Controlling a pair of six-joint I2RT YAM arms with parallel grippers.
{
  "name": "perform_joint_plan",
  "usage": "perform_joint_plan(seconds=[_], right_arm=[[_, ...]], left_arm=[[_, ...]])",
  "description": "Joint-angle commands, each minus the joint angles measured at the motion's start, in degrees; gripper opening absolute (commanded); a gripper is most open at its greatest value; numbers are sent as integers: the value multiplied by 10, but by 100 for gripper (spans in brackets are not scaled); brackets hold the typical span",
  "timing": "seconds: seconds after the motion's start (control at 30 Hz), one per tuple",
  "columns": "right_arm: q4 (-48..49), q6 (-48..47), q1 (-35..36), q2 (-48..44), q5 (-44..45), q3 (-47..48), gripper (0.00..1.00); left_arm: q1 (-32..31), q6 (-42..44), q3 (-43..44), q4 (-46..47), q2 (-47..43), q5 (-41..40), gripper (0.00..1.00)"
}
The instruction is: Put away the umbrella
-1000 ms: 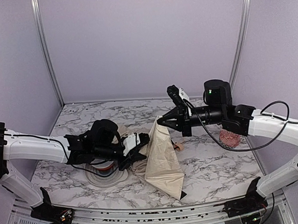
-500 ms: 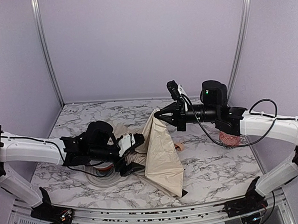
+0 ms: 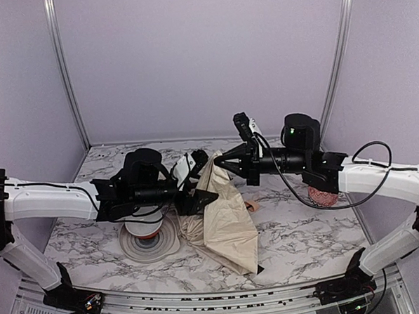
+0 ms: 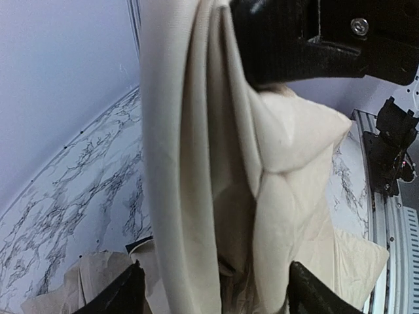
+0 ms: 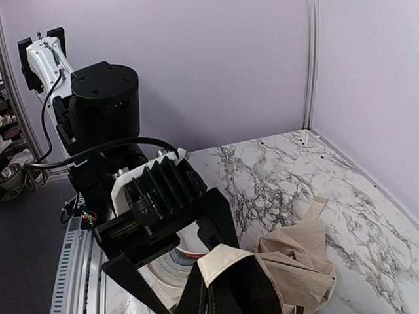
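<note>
Cream fabric of the umbrella (image 3: 230, 223) hung in the top view from the right gripper (image 3: 224, 163), which was pinched shut on its upper end. From there the cloth draped down in a loose fold onto the marble table (image 3: 305, 229). The left gripper (image 3: 201, 178) sat just beside that hanging fold with its jaws wide apart and loose fabric between them. A bowl (image 3: 149, 239) lay under the left arm, near the cloth's lower edge.

From the left wrist, both fingertips (image 4: 124, 297) stood at the bottom corners with the bunched canopy between them but not clamped. The right gripper's black fingers showed at the top, gripping the fabric.

From the right wrist, the cloth's top edge was trapped between that gripper's own closed fingers, and more fabric lay crumpled on the table to the right. The shaft and handle could not be made out with any certainty.

The step in hand looked like gathering the slack canopy into a tight bundle. To do it well, the left gripper would need to go in squarely around the whole fold and close only once all layers sat between its fingers. The right would need to hold the top taut, so that no panel slipped free or snagged.
</note>
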Motion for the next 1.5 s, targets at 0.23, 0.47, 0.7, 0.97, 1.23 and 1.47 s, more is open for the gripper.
perform_joint_plan(seconds=[0.23,0.47,0.7,0.97,1.23,1.47], right_arm=[[-74,17,-30,46,93,52,19],[-116,66,-136,74,116,55,67],[-204,3,-137,258,67,134,56],[-246,-53,-100,357,40,152,48],[-250,-64,-96,359,4,108,42],[-243,-43,-99,277,23,62,41]], left_arm=[[-1,-64,-2,107,41,54,0],[4,-50,-43,107,4,71,0],[10,-46,-38,107,-15,80,0],[99,-94,2,96,37,65,0],[177,-157,53,73,185,61,0],[189,-199,89,68,309,125,0]])
